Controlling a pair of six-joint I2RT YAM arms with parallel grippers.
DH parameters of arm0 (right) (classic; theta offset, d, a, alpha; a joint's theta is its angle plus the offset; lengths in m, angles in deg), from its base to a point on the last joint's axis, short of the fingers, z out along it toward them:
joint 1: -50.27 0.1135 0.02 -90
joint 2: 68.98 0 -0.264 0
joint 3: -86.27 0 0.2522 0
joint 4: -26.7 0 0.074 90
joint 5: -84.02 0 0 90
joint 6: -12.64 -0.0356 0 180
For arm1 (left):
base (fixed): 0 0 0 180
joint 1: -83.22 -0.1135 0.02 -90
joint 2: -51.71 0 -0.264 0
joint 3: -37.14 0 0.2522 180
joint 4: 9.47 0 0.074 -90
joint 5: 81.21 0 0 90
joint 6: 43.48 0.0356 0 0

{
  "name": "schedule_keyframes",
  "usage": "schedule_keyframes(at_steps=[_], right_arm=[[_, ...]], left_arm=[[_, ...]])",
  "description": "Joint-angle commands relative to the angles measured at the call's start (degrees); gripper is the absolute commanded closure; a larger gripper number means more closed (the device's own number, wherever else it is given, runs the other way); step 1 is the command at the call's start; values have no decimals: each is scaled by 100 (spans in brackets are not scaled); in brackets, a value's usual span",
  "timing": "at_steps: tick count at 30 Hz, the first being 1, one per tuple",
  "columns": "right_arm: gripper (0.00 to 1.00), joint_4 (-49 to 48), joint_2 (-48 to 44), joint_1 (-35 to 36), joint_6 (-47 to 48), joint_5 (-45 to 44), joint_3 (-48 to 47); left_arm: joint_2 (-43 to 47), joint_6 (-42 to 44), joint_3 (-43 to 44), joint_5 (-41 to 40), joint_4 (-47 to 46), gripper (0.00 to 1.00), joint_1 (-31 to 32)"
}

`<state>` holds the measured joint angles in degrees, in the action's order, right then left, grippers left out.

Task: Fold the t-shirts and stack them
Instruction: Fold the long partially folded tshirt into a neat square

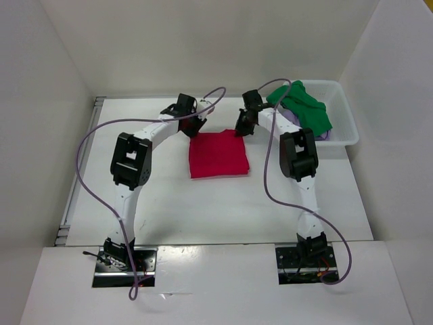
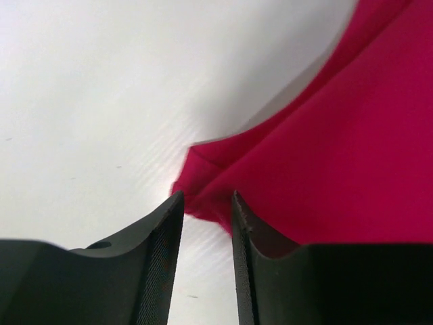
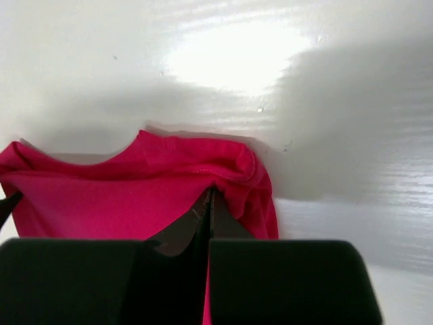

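Seen from above, a white surface (image 1: 203, 210) carries two white and black robot arms that reach away from the near edge and bend toward each other.

On the left, the left claw (image 1: 191, 127) sits at the far left corner of the red t-shirt (image 1: 218, 154). The left wrist view shows this claw (image 2: 208, 196) with its two dark fingers (image 2: 162, 237) a narrow gap apart, so it is slightly open. A bunched corner of the red t-shirt (image 2: 338, 156) lies right at the fingertips, and the white surface shows through the gap lower down.

In the middle, the red t-shirt lies flat on the surface, folded into a rough square between the two arms.

To its right, the right claw (image 1: 242, 130) sits at the shirt's far right corner. The right wrist view shows this claw (image 3: 210, 198) closed, its fingers pressed together and pinching a fold of the red t-shirt (image 3: 135, 189) at its edge.

At the far right corner stands a white plastic basket (image 1: 348, 125). A green t-shirt (image 1: 304, 108) lies crumpled in it, heaped above the rim. A lavender t-shirt (image 1: 323, 135) peeks out underneath.
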<state>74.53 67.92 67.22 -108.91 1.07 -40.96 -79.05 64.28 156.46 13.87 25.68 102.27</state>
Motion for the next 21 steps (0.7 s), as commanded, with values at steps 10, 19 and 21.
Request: schedule_keyframes(at_steps=[10, 19, 21], right_arm=[[70, 127, -716, -210, 272, 147, -572], [51, -339, -2580, -105, 325, 192, 1729], [51, -339, -2851, -104, 325, 192, 2090]], left_arm=[[874, -246, 317, 324, 355, 44, -252], [1562, -598, -1634, 2453, 815, 30, -252], [1510, -800, -1767, 2454, 762, 23, -252]])
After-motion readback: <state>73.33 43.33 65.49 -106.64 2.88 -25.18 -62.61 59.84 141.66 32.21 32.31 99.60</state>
